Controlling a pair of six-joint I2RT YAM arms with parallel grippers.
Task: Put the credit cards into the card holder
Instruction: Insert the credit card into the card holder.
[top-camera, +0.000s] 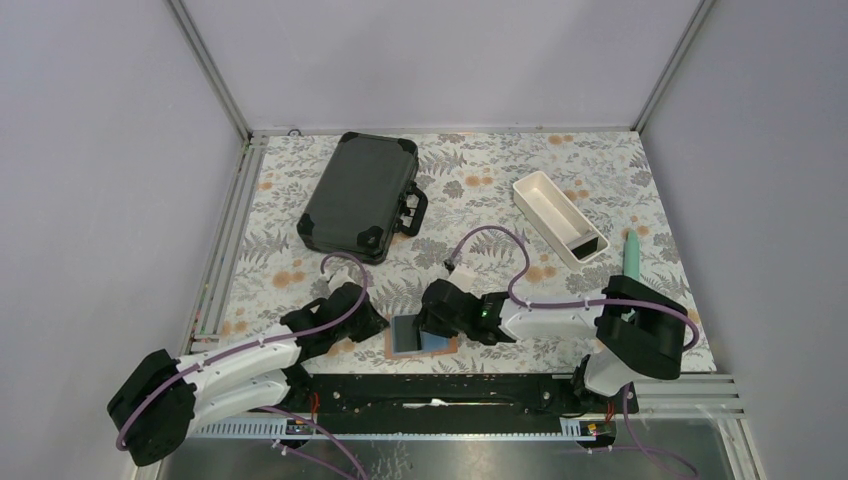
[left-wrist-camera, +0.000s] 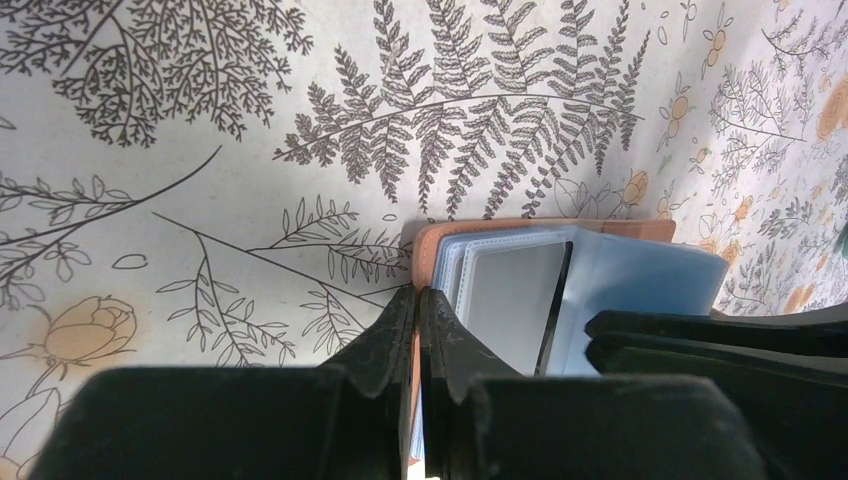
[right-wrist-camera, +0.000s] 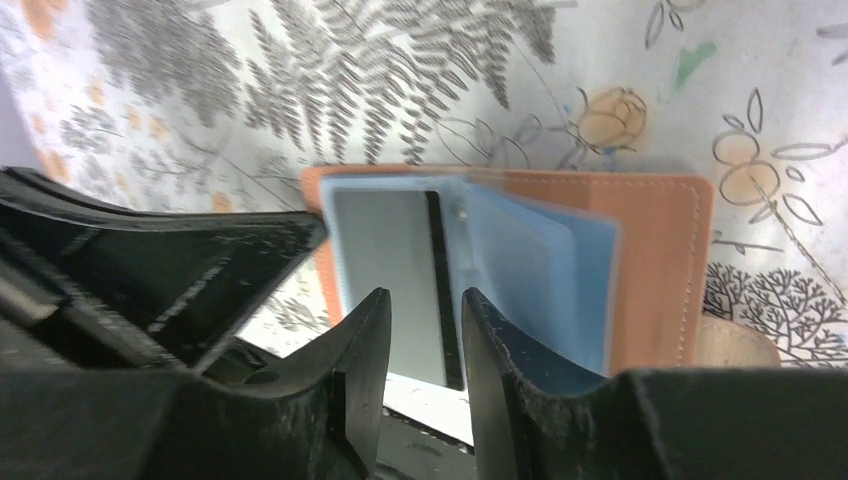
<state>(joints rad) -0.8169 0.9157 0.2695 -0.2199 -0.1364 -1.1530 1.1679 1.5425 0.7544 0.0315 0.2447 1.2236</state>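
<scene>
**Card holder (right-wrist-camera: 650, 260), open on the fern-and-flower printed tablecloth (top-camera: 480, 180) near the table's near edge.** It has a stitched tan, leather-like cover, and its pale blue translucent pockets are fanned up. A thin, glossy rectangular credit card (right-wrist-camera: 385, 250), dark along one edge, lies against the pockets on the side nearer my left gripper (left-wrist-camera: 418, 300). Both my arms reach low and inward, meeting at the holder. The left gripper is pinched tight on the cover's rim. My right gripper (right-wrist-camera: 425, 300) stands over the card with its fingers narrowly apart; I cannot tell whether they touch it.
</scene>
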